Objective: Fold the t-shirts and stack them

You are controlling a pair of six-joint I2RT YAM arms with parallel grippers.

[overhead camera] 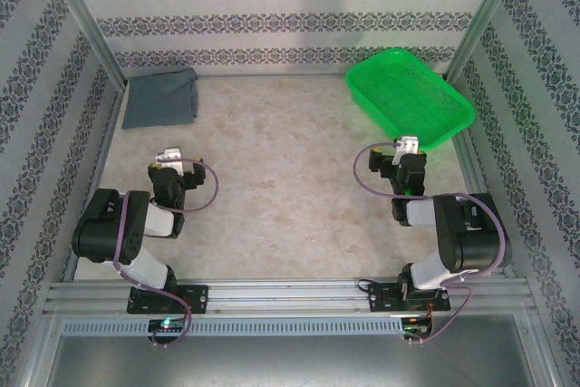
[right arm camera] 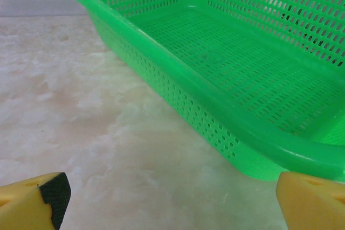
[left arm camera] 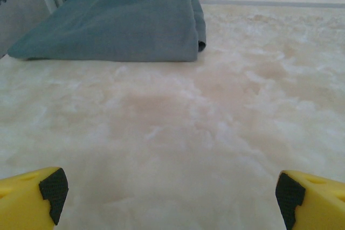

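Note:
A slate-grey t-shirt (overhead camera: 161, 97) lies folded into a small rectangle at the table's far left corner. In the left wrist view the same t-shirt (left arm camera: 116, 25) sits ahead and to the left, its folded edge facing right. My left gripper (overhead camera: 169, 159) moves above the table near its base, well short of the shirt, open with nothing between its yellow fingers (left arm camera: 32, 197). My right gripper (overhead camera: 406, 145) is open too and holds nothing; it points at the near rim of the green basket (overhead camera: 412, 97). Two yellow fingers show at the bottom left and bottom right of the right wrist view.
The green perforated basket (right arm camera: 237, 63) stands at the far right, with nothing inside it, its near rim just in front of my right gripper. Patterned walls and metal posts close in the table on three sides. Pale marbled tabletop (overhead camera: 281, 169) lies between the arms.

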